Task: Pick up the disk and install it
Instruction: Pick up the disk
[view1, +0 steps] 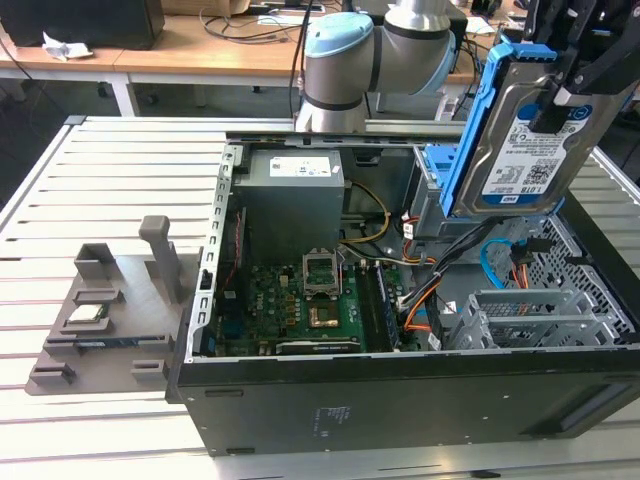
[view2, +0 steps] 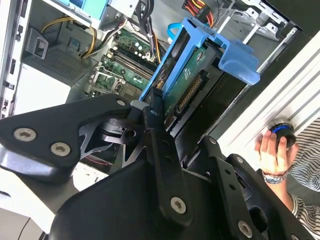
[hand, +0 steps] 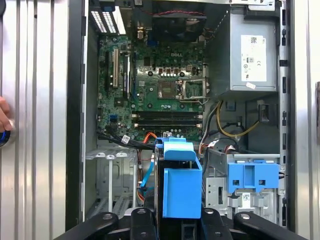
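Exterior view shows the end effector (view1: 560, 95) near the upper edge of the exterior view's right, its black fingers (view1: 590, 75) closed on the disk (view1: 520, 140) and holding it clear above the open computer case (view1: 400, 400). The disk hangs steeply tilted, with its white label facing the camera and blue rails along its edges. In both wrist views the end effector (view2: 180, 120) (hand: 175, 220) clamps the disk (view2: 185, 85) (hand: 180, 190) between its two fingers, the blue rail handle pointing away from the wrist. Directly under it the case lies on its side with its panel off, exposing the green motherboard (hand: 160, 85), the grey power-supply box (view1: 290, 200) and a metal drive cage (view1: 530, 315). Another blue carrier (hand: 252, 175) sits in a bay beside the held disk. On the slatted metal surface (view1: 100, 180), at the exterior view's left of the case, rests a grey fixture (view1: 150, 300) carrying a small square chip (view1: 85, 313). A person's hand (view2: 272, 147) rests at the edge of the surface, holding a round black-and-blue object (view2: 282, 132).
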